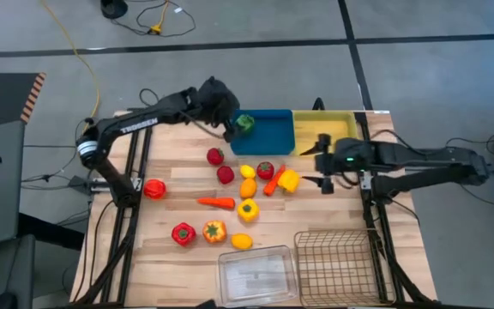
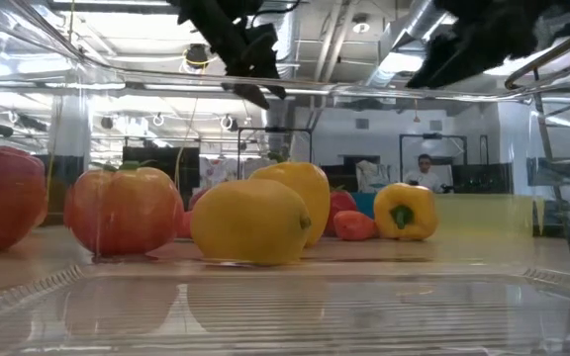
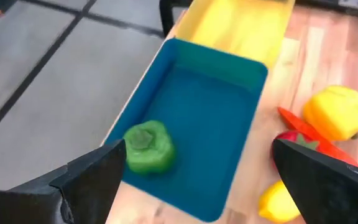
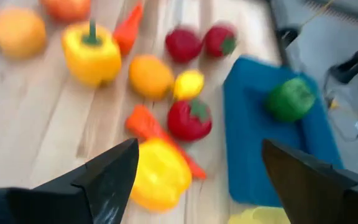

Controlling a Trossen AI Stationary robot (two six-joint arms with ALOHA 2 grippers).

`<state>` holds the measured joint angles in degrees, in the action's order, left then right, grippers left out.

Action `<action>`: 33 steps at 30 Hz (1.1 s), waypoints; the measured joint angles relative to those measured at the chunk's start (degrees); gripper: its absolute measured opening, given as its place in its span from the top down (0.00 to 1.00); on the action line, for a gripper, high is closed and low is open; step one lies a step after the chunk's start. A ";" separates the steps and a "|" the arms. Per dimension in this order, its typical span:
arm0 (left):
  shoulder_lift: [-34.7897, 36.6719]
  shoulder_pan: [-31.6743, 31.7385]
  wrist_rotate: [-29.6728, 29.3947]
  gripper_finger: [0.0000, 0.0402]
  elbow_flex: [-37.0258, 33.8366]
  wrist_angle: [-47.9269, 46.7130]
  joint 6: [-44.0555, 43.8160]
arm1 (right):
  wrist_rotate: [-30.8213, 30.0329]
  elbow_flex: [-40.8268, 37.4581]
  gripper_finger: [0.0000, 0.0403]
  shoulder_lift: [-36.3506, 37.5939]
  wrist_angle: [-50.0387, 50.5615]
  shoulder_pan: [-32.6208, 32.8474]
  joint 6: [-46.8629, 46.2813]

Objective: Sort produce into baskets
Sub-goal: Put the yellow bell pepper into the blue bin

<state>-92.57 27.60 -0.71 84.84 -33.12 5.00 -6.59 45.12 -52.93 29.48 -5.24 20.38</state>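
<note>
The green pepper lay inside the blue tray, at its end farthest from the yellow tray. The left gripper hung above that end with its fingers spread wide and released; the pepper sat beyond them, nearer one finger than the other, touching neither.

The right gripper hovered by the yellow tray, on the side toward the wire basket, its fingers also parted and holding nothing. A yellow pepper and a carrot lay beyond its fingers.

In the high view, the left gripper partly covered the green pepper.
</note>
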 joint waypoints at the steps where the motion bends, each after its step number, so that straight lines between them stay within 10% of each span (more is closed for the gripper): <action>1: 1.05 -0.50 0.03 0.03 -2.12 1.43 -0.19 | 0.17 0.82 0.10 -2.17 0.44 -0.17 0.69; 21: 6.81 -8.03 -4.35 0.03 -12.79 5.61 -1.55 | -1.05 6.14 0.11 -25.03 1.13 -0.06 2.77; 33: 6.36 -12.34 -7.60 0.03 -12.75 5.50 -2.69 | 4.12 6.14 0.11 -26.79 4.79 -0.14 33.91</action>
<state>-86.21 15.26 -8.31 72.10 -27.62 2.31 -2.47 51.27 -79.73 34.27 -5.38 54.29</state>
